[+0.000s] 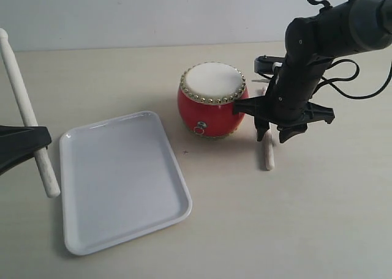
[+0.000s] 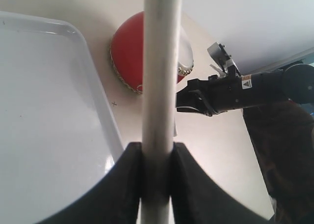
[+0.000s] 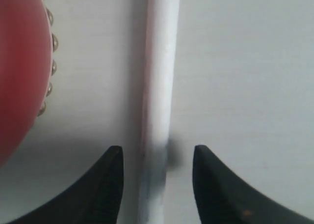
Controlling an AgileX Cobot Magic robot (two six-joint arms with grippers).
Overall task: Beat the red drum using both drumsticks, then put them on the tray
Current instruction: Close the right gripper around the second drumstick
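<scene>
Left of the drum [image 1: 212,99], past the tray [image 1: 122,187]: left claw [image 2: 157,157] clamped on a stick [image 1: 23,104], held tilted. Just right of the drum: right claw [image 1: 274,131] partly open, straddling the second stick [image 1: 268,156] lying flat, pads clear of it. Warning-triangle sticker [image 2: 245,82] on right arm [image 2: 274,86], text too small to read.
</scene>
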